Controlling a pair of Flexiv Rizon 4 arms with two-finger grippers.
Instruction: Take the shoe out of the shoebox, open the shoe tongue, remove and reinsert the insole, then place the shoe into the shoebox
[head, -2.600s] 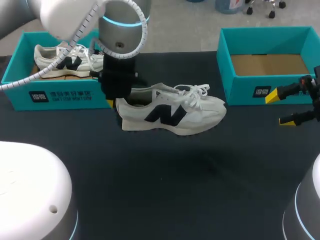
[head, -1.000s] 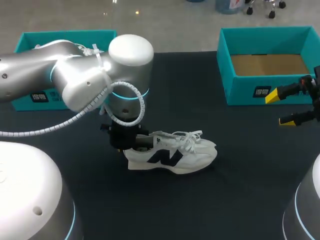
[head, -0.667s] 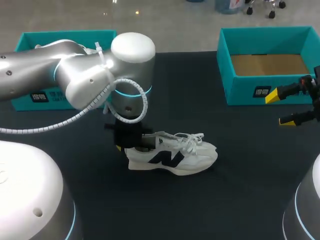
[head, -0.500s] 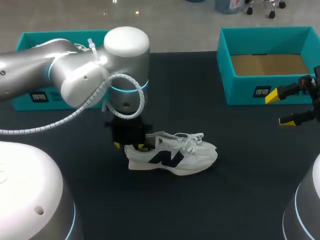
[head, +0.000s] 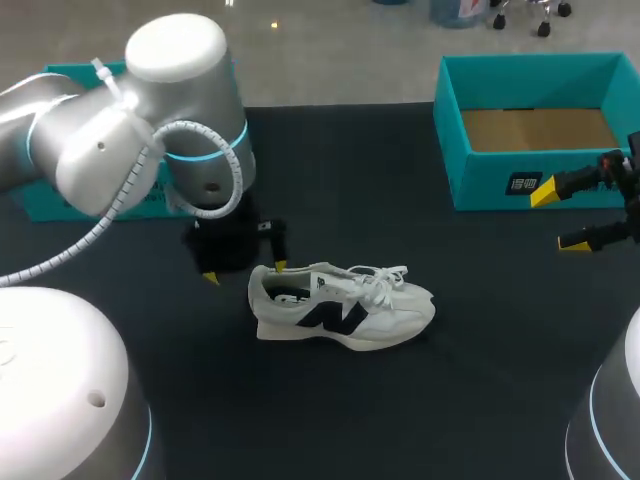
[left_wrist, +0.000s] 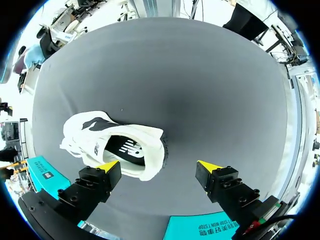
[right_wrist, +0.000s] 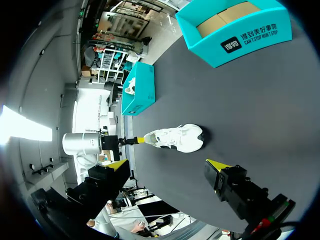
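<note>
White shoe (head: 340, 310), dark logo on its side, rests on the worktop (head: 400, 420); left claw (head: 245, 271) spread beside its heel, right claw (head: 558, 217) spread.

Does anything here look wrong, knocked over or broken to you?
Nothing stands out. The shoe sits upright on its sole on the table, with no damage that shows, and the left gripper hangs open beside its heel.

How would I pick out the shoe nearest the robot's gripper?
Look between the left teal box and right teal box on the black table. Beside the left gripper lies a white shoe with a dark logo. Unlike the second shoe, it lies outside any box.
</note>
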